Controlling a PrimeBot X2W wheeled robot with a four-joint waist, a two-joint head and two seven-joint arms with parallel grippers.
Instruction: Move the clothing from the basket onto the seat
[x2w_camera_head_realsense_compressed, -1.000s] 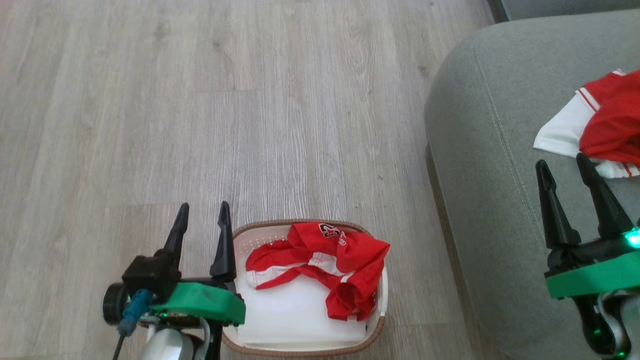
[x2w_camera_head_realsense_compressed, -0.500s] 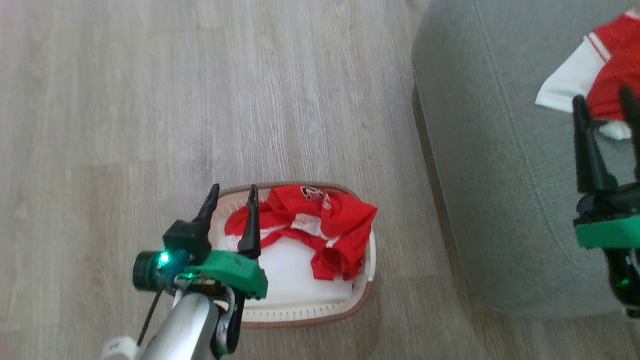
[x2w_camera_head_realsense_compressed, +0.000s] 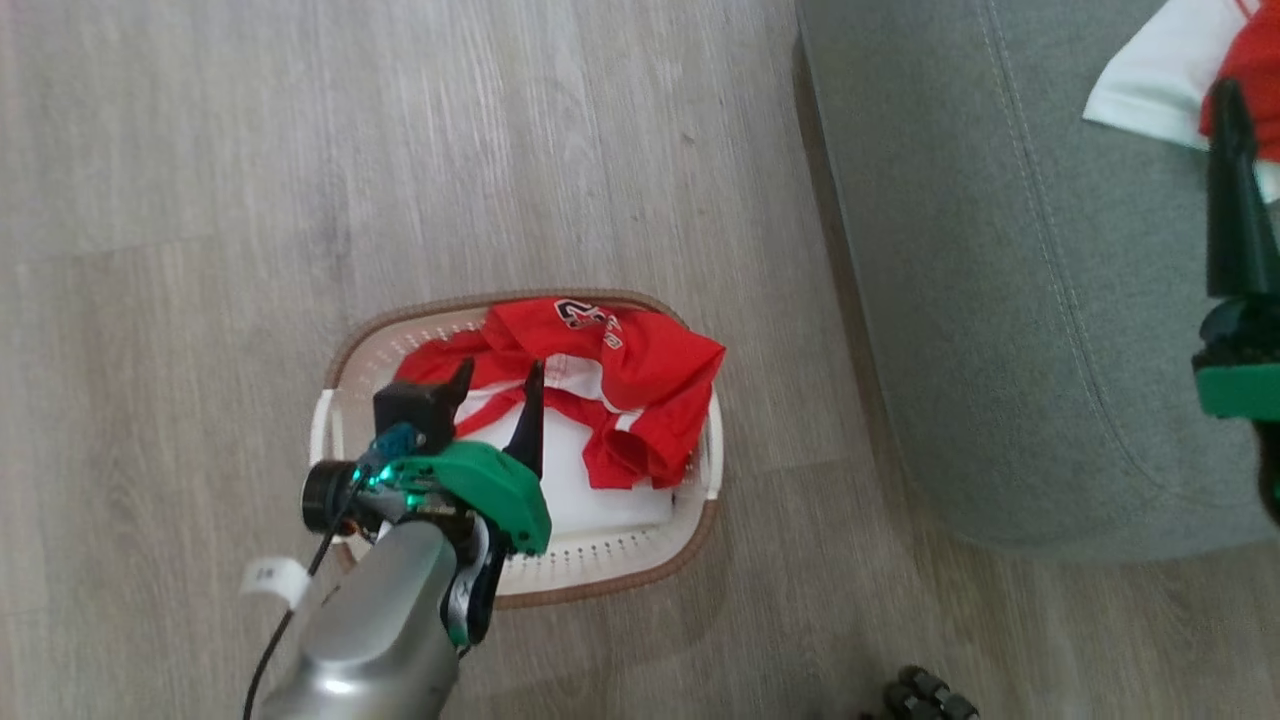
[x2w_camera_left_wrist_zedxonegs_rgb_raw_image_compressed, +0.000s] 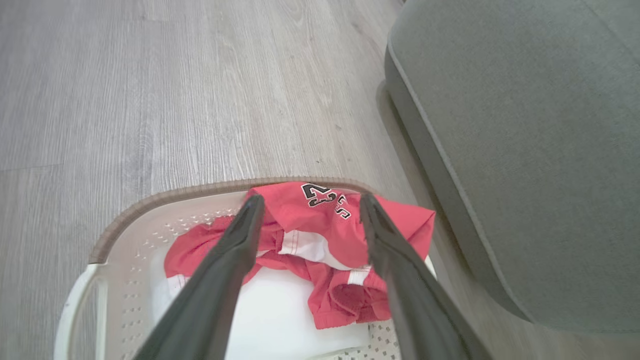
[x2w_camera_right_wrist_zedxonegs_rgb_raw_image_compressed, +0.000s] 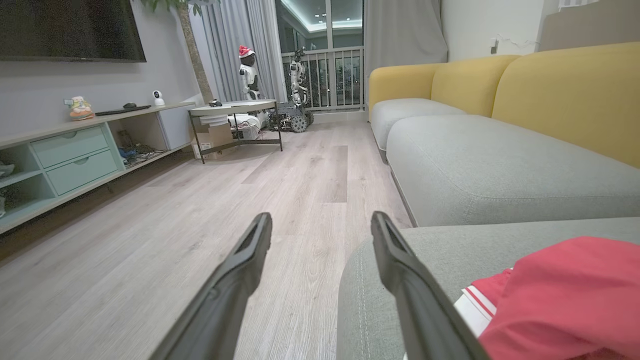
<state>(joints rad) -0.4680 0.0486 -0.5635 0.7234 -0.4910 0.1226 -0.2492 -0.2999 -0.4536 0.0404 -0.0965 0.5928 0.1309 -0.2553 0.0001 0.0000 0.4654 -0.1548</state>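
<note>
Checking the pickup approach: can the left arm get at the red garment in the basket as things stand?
Probably yes: the left end effector hangs open over the basket, nothing between its fingers and the red garment lying on top.

- "23" in black digits with a white outline, on the red clothing (x2w_camera_left_wrist_zedxonegs_rgb_raw_image_compressed: 320, 220) lying in the basket (x2w_camera_left_wrist_zedxonegs_rgb_raw_image_compressed: 165, 197); in the left wrist view it sits at the fold nearest the far rim and reads sideways.
- Beside the number, black letters on the same fabric: an "S" is readable, the rest is folded under and can't be made out.
- Head view: same "23" on the clothing (x2w_camera_head_realsense_compressed: 640, 350), letters next to it too blurred to read.
- White tag (x2w_camera_head_realsense_compressed: 268, 578) on the black cable (x2w_camera_head_realsense_compressed: 285, 630): faint marks, unreadable.
</note>
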